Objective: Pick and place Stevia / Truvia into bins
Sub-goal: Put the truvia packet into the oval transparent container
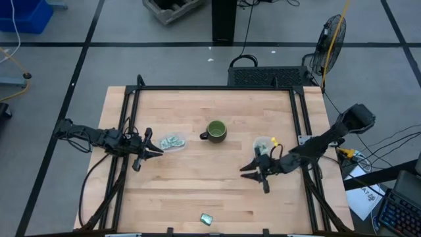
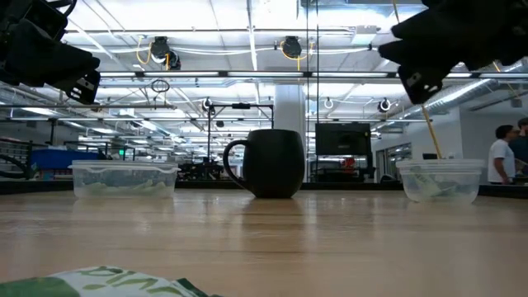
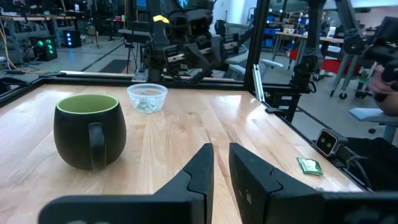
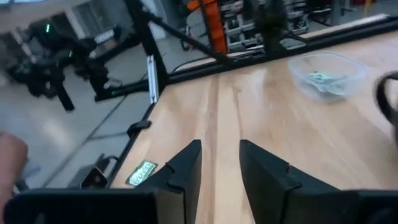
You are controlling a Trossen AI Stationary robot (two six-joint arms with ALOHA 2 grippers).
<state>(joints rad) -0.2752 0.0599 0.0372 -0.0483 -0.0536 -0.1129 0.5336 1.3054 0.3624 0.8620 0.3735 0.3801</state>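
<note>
Left gripper [image 1: 156, 151] fingers slightly apart, empty, just beside left bin [image 1: 173, 141] | right gripper [image 1: 247, 172] parted, empty, near right bin [image 1: 266, 143] | packets in both bins | one packet [image 1: 206, 218] at front edge | mug [image 1: 216, 131] between bins

1. Obstacle: the mug [image 1: 216, 131] stands mid-table, between the two bins [image 1: 172, 141] [image 1: 266, 143].
2. Open path: bare table [image 1: 197, 191] lies between both grippers and the lone packet [image 1: 206, 218] near the front edge.
3. Frame rails border both sides.
</note>
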